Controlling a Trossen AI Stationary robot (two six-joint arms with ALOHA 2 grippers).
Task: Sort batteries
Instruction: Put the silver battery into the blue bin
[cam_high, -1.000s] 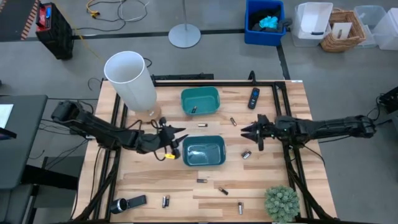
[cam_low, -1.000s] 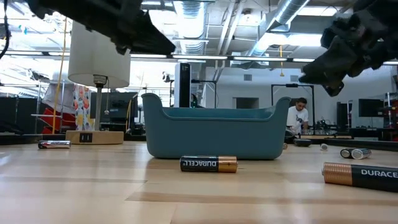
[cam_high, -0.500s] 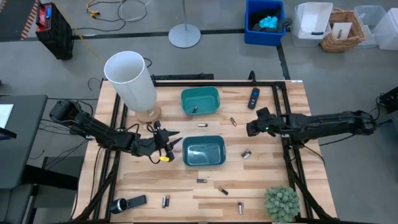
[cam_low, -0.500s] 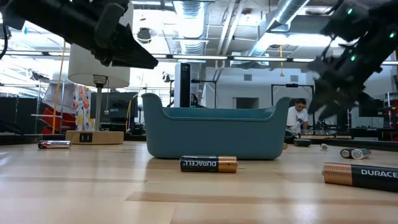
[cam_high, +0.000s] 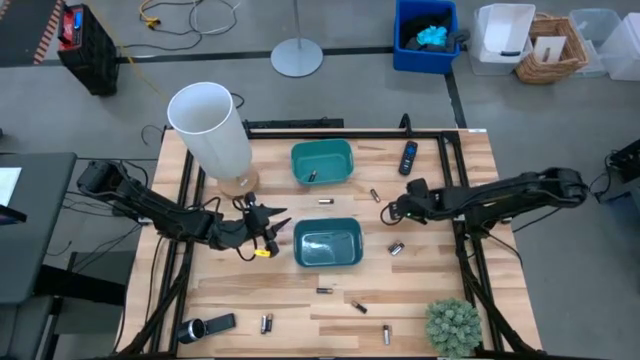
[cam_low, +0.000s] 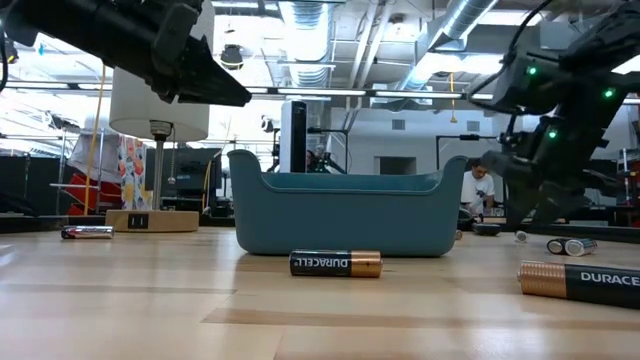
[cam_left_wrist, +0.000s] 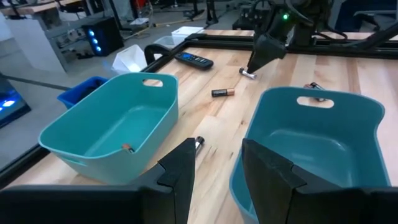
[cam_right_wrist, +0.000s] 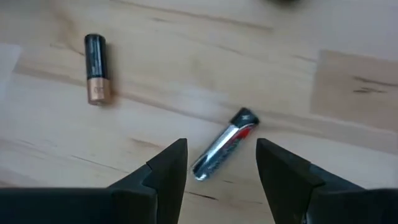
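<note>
Hovering right gripper (cam_right_wrist: 216, 163), fingers spread, over silvery battery (cam_right_wrist: 222, 152) on table (cam_right_wrist: 186, 74); left gripper (cam_left_wrist: 214, 163) empty, parted, beside teal bin (cam_left_wrist: 323, 149).

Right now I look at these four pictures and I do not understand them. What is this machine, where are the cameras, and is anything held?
Two dark robot arms work at a wooden table. One camera looks down from above, one sits at table height, and one rides on each wrist. The table holds two teal bins, loose batteries and a white lamp. The left gripper hangs beside the nearer bin, jaws open, empty. The right gripper hovers with open jaws over a silver battery. Nothing is held.
</note>
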